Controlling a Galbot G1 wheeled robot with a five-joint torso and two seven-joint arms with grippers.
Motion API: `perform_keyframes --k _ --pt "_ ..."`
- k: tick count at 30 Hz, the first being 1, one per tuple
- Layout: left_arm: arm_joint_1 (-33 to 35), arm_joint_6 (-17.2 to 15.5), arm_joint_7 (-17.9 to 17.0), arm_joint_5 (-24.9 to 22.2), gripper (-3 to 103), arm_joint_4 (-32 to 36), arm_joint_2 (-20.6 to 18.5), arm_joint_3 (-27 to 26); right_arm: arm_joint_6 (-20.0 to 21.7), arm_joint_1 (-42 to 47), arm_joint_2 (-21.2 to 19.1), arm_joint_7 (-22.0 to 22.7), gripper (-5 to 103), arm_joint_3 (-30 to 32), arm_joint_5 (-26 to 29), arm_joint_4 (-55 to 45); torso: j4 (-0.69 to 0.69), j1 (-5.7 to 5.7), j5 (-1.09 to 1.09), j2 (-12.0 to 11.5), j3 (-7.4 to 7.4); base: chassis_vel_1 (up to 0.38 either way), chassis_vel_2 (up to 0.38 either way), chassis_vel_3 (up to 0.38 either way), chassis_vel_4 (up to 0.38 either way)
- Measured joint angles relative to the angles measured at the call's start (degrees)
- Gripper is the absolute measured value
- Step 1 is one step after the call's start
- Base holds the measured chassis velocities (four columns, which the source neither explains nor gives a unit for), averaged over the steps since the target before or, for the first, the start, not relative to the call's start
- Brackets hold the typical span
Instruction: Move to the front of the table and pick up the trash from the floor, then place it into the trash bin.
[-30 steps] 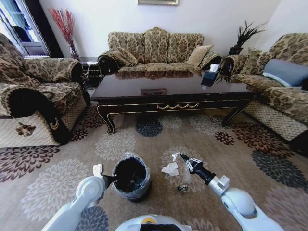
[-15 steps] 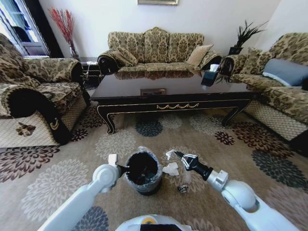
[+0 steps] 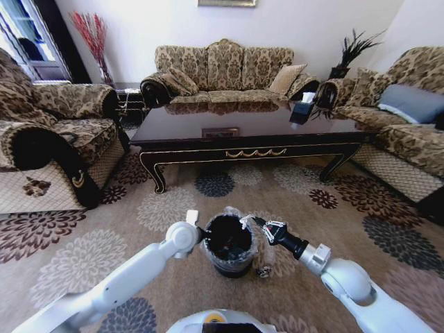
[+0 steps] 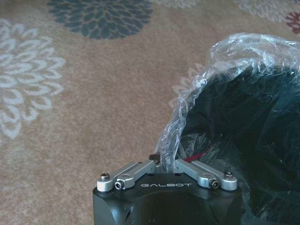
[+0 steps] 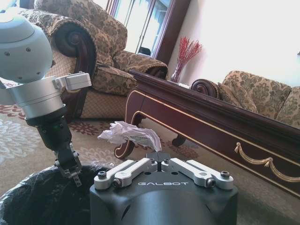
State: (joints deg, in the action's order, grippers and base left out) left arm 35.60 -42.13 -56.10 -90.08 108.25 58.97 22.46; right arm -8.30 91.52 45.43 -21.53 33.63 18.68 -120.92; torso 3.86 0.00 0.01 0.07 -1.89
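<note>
Just over the bin's far-right rim, the right tool (image 3: 251, 222) is clamped on the crumpled white paper wad (image 5: 130, 133), with the black trash bin (image 3: 229, 243) mouth directly beside and below it. The left tool (image 4: 161, 164) pinches the liner (image 4: 197, 89) at the opposite rim. A clear plastic bottle (image 3: 263, 263) lies on the floor beside the bin.

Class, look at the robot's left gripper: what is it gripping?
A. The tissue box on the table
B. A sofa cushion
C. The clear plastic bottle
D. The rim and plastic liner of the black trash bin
D: the left gripper is pinched shut on the trash bin at its liner-covered rim.
</note>
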Motion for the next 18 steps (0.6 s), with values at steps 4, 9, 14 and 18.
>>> perform_keyframes --k 4,9,14,18 --pt "0.21 0.0 -0.01 0.01 0 -0.09 0.21 0.61 -0.18 1.05 0.45 -0.15 0 0.16 -0.72 0.33 -0.01 0.0 -0.01 0.0 0.01 0.0 0.0 0.0 0.0" --pt "0.41 0.0 -0.02 0.09 0 -0.08 0.03 0.61 -0.27 1.11 0.7 -0.19 7 0.04 -0.88 0.34 -0.01 0.0 -0.01 0.0 0.01 0.0 0.0 0.0 0.0" --pt "0.96 0.0 -0.04 0.22 0 0.01 -0.07 0.24 -0.28 1.65 0.6 -0.48 22 0.25 -0.89 -0.21 -0.01 0.0 -0.02 0.0 0.01 0.0 0.0 0.0 0.0" --pt "1.5 0.0 -0.05 0.38 0 0.33 -0.16 -0.11 -0.3 2.52 0.77 -0.8 38 0.45 -1.22 -0.79 -0.01 0.0 -0.02 0.0 0.01 0.0 0.0 0.0 0.0"
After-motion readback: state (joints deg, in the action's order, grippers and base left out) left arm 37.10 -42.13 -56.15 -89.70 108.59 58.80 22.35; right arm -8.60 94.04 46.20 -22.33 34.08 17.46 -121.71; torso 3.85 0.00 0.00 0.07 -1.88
